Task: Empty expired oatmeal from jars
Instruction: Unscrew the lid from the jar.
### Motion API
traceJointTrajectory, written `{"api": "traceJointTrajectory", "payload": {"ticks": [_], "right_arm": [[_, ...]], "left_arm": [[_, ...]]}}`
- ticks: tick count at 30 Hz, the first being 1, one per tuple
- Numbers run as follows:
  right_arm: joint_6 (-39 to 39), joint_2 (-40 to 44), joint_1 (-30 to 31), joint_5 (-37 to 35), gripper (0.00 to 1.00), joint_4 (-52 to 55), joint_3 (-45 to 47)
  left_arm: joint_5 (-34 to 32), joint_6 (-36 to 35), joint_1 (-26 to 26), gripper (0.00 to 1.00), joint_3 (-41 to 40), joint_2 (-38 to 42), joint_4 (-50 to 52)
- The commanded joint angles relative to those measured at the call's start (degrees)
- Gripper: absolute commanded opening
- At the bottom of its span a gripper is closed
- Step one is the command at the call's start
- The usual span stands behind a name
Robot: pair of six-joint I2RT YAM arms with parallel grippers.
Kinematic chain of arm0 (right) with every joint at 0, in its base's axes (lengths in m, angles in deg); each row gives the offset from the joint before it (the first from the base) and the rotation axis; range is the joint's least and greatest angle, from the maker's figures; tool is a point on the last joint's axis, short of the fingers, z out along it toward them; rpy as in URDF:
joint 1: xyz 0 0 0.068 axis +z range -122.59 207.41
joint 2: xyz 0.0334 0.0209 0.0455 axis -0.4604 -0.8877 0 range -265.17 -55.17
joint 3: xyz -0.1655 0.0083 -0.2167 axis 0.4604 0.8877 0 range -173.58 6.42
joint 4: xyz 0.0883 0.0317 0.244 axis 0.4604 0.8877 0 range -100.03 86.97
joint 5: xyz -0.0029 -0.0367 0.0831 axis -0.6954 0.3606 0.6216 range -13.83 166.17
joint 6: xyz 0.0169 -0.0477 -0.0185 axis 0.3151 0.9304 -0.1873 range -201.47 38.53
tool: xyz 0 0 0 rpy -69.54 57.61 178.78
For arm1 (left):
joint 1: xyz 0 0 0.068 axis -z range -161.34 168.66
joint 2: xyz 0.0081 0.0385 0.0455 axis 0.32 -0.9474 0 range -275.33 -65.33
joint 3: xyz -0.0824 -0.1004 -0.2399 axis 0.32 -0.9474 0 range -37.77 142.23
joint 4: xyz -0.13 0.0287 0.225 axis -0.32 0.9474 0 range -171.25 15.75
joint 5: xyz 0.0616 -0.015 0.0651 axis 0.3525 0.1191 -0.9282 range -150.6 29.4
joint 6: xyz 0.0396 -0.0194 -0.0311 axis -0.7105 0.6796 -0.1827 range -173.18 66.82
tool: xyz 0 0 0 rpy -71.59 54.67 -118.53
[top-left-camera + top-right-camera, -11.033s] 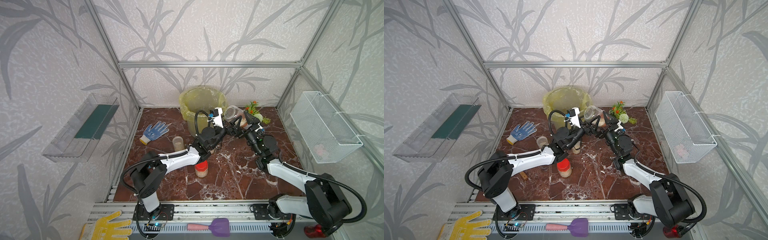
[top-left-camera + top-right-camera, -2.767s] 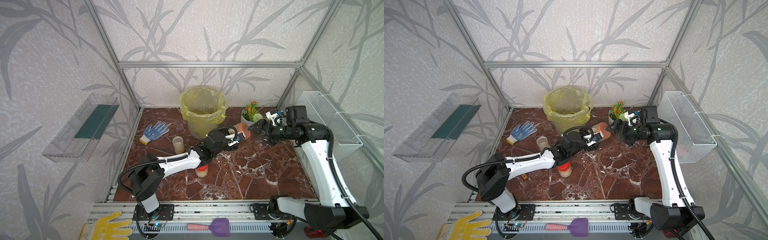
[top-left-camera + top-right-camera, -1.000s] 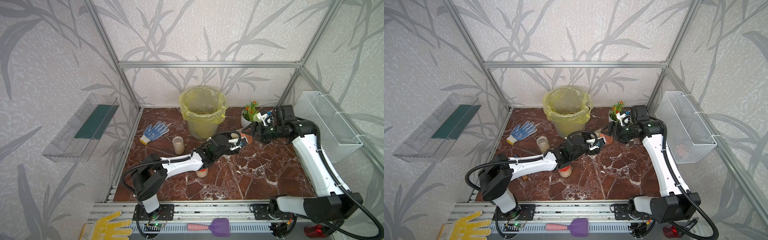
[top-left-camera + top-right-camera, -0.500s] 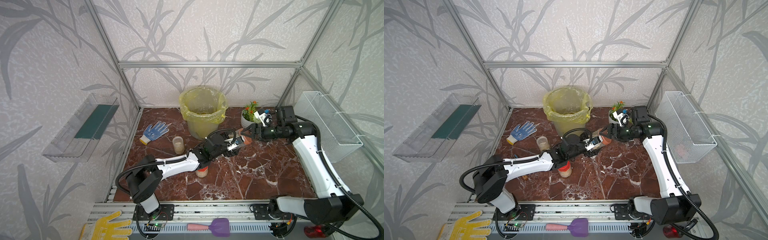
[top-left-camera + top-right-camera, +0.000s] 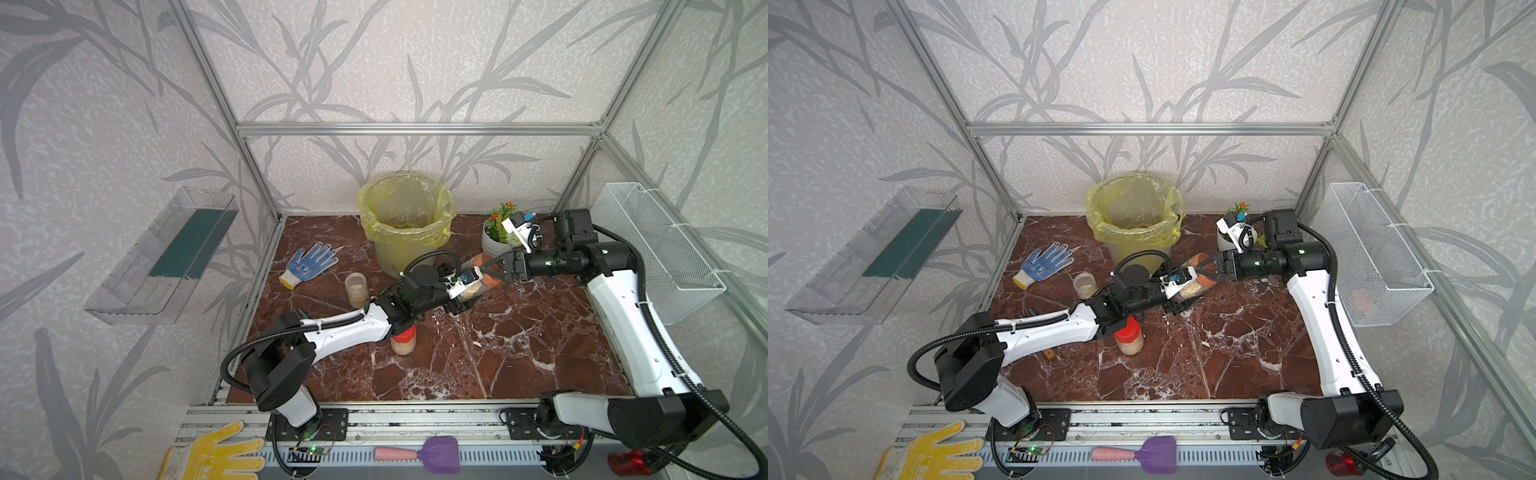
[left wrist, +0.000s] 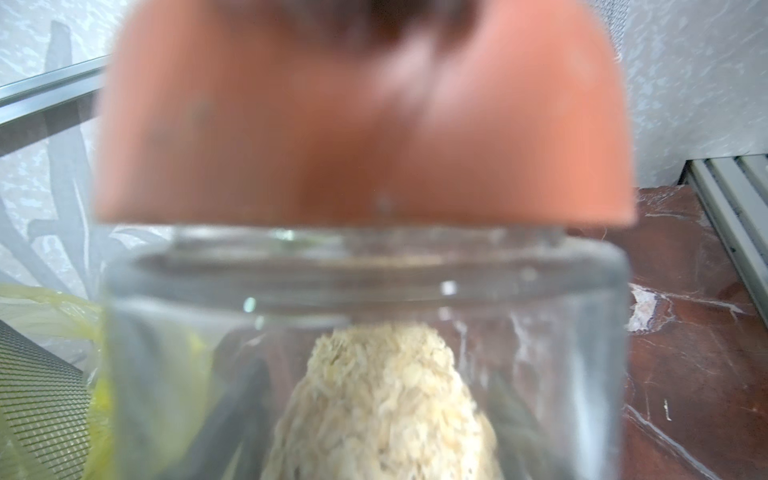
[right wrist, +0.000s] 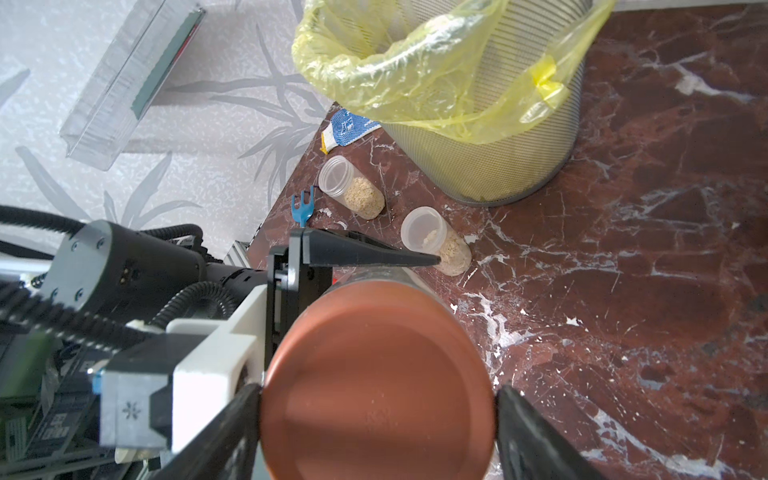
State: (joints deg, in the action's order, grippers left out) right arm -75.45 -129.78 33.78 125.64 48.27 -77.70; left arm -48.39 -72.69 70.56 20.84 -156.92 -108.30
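Top and wrist views, counter read as a clock face with 12 o'clock at the back wall. The held jar [image 5: 471, 289] lies tilted just off centre toward 2 o'clock, its brown lid [image 7: 376, 374] pointing toward 3 o'clock. The left end effector [image 5: 1185, 293] is clamped on the glass body. The right end effector [image 5: 493, 271] is closed on the lid, with its fingers [image 7: 237, 415] pressed against opposite sides of the lid's edge. The oatmeal [image 6: 386, 399] is heaped in the lower part of the jar, short of the lid.

In the earlier frames the right end effector was already at the jar, by its lid. It has stayed there, while the left arm has kept its hold and lifted the lid end slightly.

A red-lidded jar [image 5: 403, 338] stands toward 8 o'clock. Two slim jars [image 7: 353, 193] [image 7: 436, 241] with oatmeal stand toward 9 o'clock. The bin [image 5: 405, 249] with a yellow bag is at 12 o'clock, the flower pot [image 5: 494, 249] at 1 o'clock and the glove [image 5: 309, 264] at 10 o'clock.

Print on the left arm's casing in the right wrist view is too blurred to read.
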Motion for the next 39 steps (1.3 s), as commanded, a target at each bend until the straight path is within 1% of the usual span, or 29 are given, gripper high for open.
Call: {"api": "traceJointTrajectory", "payload": {"ticks": [1, 4, 7, 11, 17, 19, 22, 23, 25, 27, 28, 30, 32, 36, 39], "right_arm": [[7.16, 0.06, 3.29, 9.55, 0.18, 6.93, -0.38], [11.81, 1.2, 4.86, 6.1, 0.18, 7.95, 0.86], [14.36, 2.84, 5.53, 3.1, 0.18, 6.99, 2.55], [14.12, 2.8, 6.02, 1.98, 0.18, 7.18, 2.47], [13.16, 5.0, 6.1, 0.43, 0.2, 5.66, 3.16], [12.38, 6.05, 6.1, -0.49, 0.24, 4.99, 3.13], [10.7, 7.46, 6.11, -1.59, 0.33, 4.98, 2.73], [9.66, 7.99, 6.11, -2.04, 0.4, 4.89, 2.58], [6.83, 9.42, 6.11, -3.12, 0.6, 4.17, 2.64], [1.79, 11.44, 6.11, -5.01, 0.74, 2.3, 3.09], [-0.77, 12.34, 6.11, -5.86, 0.77, 1.39, 3.25], [-6.88, 14.12, 6.11, -8.11, 0.81, 0.59, 3.09], [-14.97, 15.38, 6.02, -11.67, 0.85, -0.6, 3.21], [-28.33, 15.46, 6.02, -13.78, 0.86, -0.11, 3.24], [-36.77, 15.28, 6.04, -15.41, 0.86, -1.34, 4.55]], "left_arm": [[2.31, 3.73, -1.07, 0.0, 1.09, 3.74, -11.96], [4.53, 5.1, -1.94, 0.0, 0.89, 4.72, -11.47], [6.58, 6.44, -2.72, 0.0, 0.98, 5.45, -11.02], [7.74, 6.55, -2.86, 0.0, 1.16, 5.81, -10.0], [6.88, 6.59, -2.94, 0.0, 0.09, 6.08, -10.76], [6.65, 6.18, -3.02, 0.0, -0.3, 6.15, -10.61], [5.48, 5.0, -3.03, 0.0, -0.77, 6.39, -10.13], [4.95, 4.31, -3.01, 0.0, -0.77, 6.45, -9.81], [3.62, 2.96, -3.03, 0.0, -0.67, 6.46, -9.29], [1.78, 1.45, -3.03, 0.0, -0.52, 6.35, -8.81], [0.9, 0.67, -3.03, 0.0, -0.6, 6.25, -8.81], [-1.07, -1.4, -3.03, 0.0, -0.52, 6.02, -8.58], [-2.2, -3.85, -2.96, 0.0, -0.13, 5.67, -7.47], [-4.73, -7.56, -2.77, 0.0, 0.44, 4.43, -6.94], [-7.05, -10.25, -1.88, 0.0, 0.75, 3.45, -7.4]]}}
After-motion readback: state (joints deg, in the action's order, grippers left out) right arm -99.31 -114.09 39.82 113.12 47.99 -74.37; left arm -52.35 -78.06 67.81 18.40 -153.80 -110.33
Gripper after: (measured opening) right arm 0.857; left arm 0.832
